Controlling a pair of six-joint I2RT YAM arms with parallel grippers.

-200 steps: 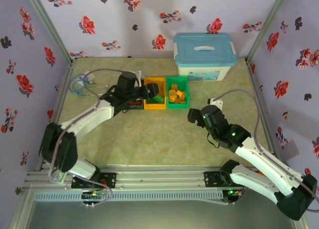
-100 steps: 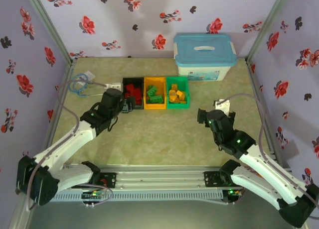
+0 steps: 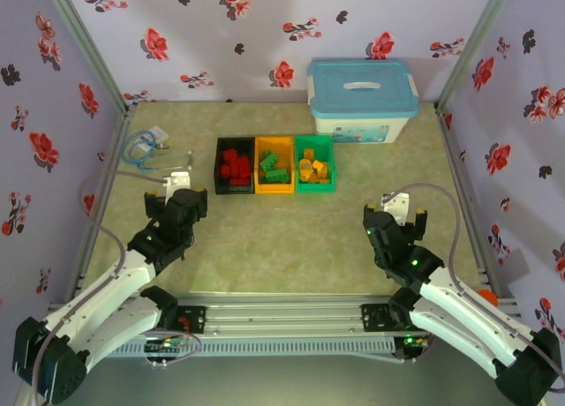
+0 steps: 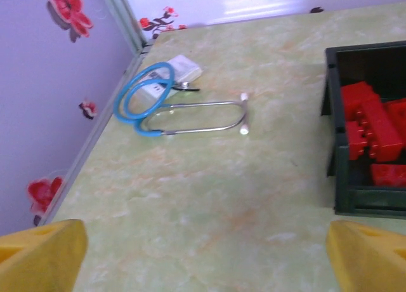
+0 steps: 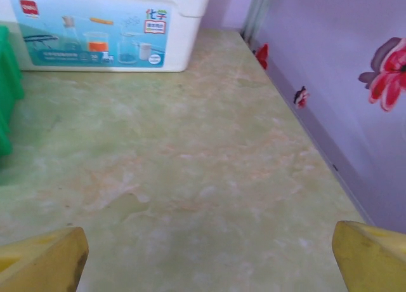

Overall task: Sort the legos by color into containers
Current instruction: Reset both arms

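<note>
Three small bins stand side by side at the back middle of the table. Red legos [image 3: 234,169] lie in the black bin [image 3: 220,166]. Green legos [image 3: 274,170] fill the orange-yellow bin [image 3: 274,189], and yellow legos [image 3: 313,169] the green bin [image 3: 315,142]. My left gripper [image 3: 181,203] hangs open over bare table, near and left of the bins. The left wrist view has the black bin [image 4: 331,114] with red legos [image 4: 371,130] at its right edge. My right gripper [image 3: 393,214] is open and empty, near and right of the bins. Its yellow fingertips [image 5: 44,257] stand wide apart.
A large white box with a light-blue lid [image 3: 362,99] stands at the back right, its label side [image 5: 95,25] facing the right wrist camera. A blue stethoscope [image 3: 146,150] and a small white pack [image 4: 181,68] lie at the back left. Flowered walls close in the table.
The left arm has drawn back from over the bins toward the near left. The right arm has moved to the right. All three bins now lie uncovered.
</note>
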